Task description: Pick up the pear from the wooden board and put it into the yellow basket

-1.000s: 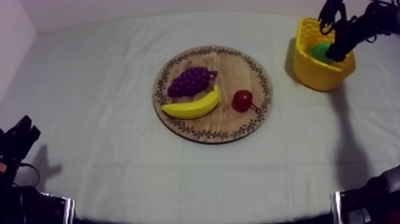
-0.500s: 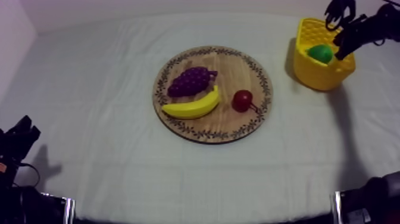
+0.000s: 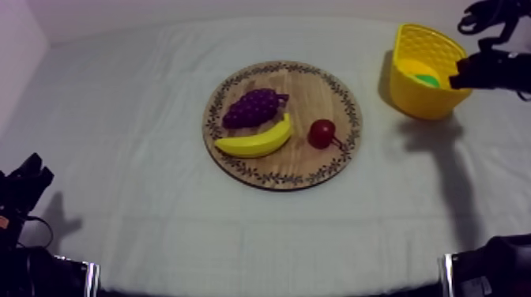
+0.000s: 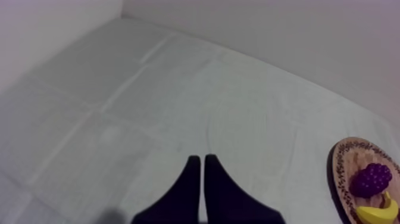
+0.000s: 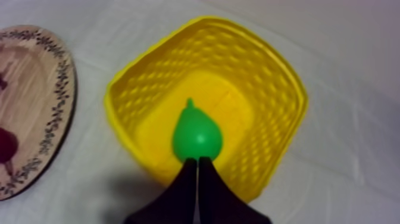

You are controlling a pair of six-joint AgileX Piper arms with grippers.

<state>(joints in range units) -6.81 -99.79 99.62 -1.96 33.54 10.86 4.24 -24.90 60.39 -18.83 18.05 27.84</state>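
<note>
Pear (image 5: 197,137) lying inside basket (image 5: 280,77), on its floor. Right pincer (image 5: 197,161) over basket rim, fingers together, empty. Left pincer (image 4: 199,158) together too (low over bare surface (image 4: 149,107)). Grapes (image 3: 253,107), banana (image 3: 257,142), small red fruit (image 3: 321,133) on board (image 3: 312,87).

Green pear (image 5: 197,136) lying inside yellow basket (image 5: 269,101), off wooden board (image 5: 44,89).

Cloth (image 3: 142,197): matt grey-white fabric, faintly creased.
Wooden board (image 3: 316,91): wood grain is shown; the rim is printed with a dark pattern.
Yellow basket (image 5: 262,56): plastic, walls moulded in a woven lattice.
Pear (image 5: 197,136): smooth green, slightly glossy.
Banana (image 3: 254,142): smooth yellow.
Bunch of grapes (image 3: 253,107), at ten o'clock on the board: bumpy purple.
Small red fruit (image 3: 321,133): smooth, faintly shiny.
</note>
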